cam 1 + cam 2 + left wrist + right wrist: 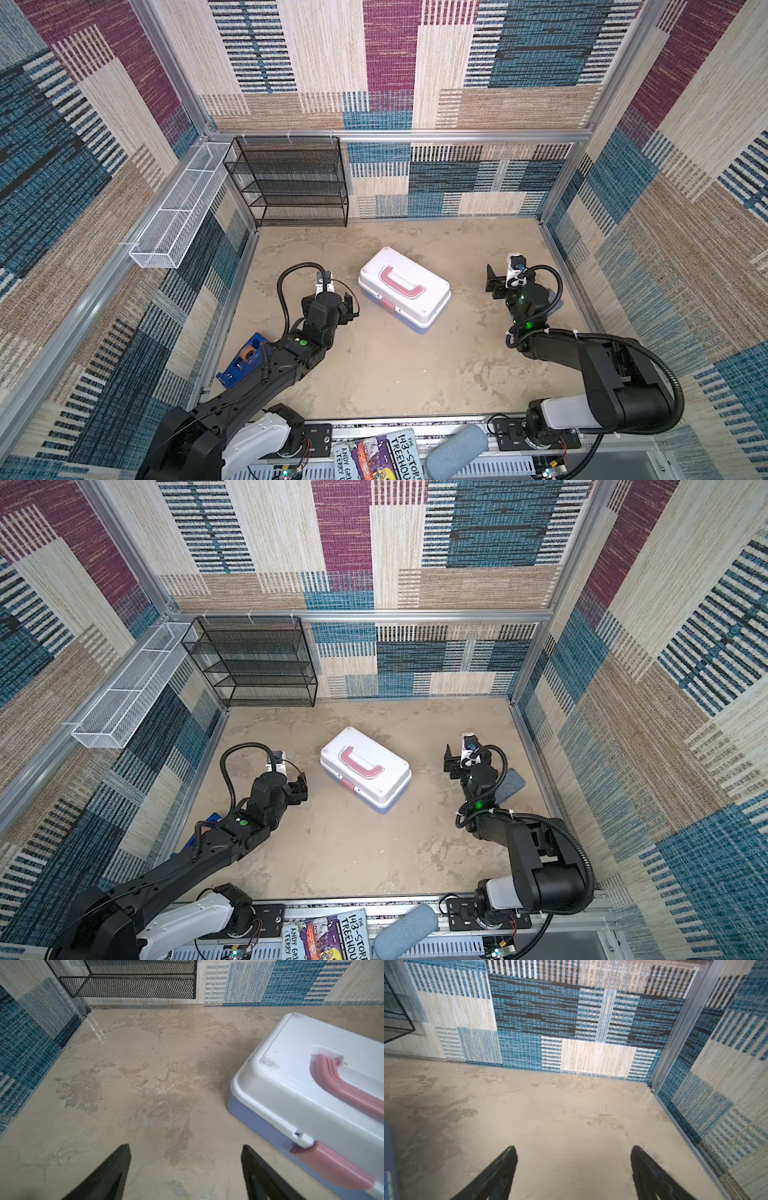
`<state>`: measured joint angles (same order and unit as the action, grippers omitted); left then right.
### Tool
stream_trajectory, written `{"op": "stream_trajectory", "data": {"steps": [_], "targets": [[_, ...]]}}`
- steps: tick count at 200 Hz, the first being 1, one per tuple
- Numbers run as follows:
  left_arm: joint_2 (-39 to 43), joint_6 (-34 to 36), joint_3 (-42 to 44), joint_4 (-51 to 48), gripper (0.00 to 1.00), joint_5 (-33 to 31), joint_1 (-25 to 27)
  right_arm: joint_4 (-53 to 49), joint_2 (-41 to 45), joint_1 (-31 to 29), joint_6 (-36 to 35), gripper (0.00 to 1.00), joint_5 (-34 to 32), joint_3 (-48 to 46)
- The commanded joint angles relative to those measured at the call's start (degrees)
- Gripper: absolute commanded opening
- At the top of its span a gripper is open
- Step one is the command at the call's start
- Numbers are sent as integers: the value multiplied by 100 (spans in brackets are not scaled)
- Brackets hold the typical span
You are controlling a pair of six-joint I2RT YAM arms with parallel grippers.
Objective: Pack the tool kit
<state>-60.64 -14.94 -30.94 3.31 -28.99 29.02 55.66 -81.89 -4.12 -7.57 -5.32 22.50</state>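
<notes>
**Operator:** Where's the kit (404,289)?

**Desk:** Mid-table (374,374), set at a slant in both top views, between your two arms. Neither arm touches it.

**Operator:** How does it look?

**Desk:** It's a rounded rectangular box. The white lid (301,1043) sits down on the lavender-blue base (259,1124). The pink handle (342,1088) lies folded flat in its recess on top. The pink latch (332,1167) sits on the long side that faces your left arm. There are a few dark specks near one lid corner.

**Operator:** Anything inside?

**Desk:** You can't tell, because the lid is shut and hides the contents.

**Operator:** Other containers?

**Desk:** A black mesh rack (291,183) with several shelves hangs above the table on the back wall, in the far left corner. A long white mesh basket (178,216), split into compartments, hangs on the left wall beside it.

**Operator:** My claws?

**Desk:** Your left claw (185,1146) has its fingers spread wide over bare table, with nothing between them. It's just beside the kit's latch side but apart from it. Your right claw (574,1147) is also spread wide and holds nothing. It's on the kit's other side, near the right wall.

**Operator:** Anything else down there?

**Desk:** A dark blue dispenser (245,363) sits at the left edge, partly under your left arm. A flat grey-blue pouch (509,785) shows from behind your right arm.
</notes>
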Motion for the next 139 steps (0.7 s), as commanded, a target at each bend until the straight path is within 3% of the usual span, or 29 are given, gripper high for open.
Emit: {"op": "stream_trajectory", "data": {"steps": [1,28,73,97,106,139], "targets": [[7,-45,26,-45,87,-235,-74,550,-148,52,46,87,46,134],[27,-62,26,-119,87,-244,-149,256,-225,54,39,89,351,307],[147,-81,131,-127,87,-236,-202,-159,437,59,181,90,346,-182],[149,7,167,0,87,-261,-242,396,277,60,521,90,156,-767],[130,41,167,33,88,-266,-260,184,294,58,563,90,236,-683],[10,114,107,91,88,-242,-344,843,-62,69,369,93,-8,-716]]}}
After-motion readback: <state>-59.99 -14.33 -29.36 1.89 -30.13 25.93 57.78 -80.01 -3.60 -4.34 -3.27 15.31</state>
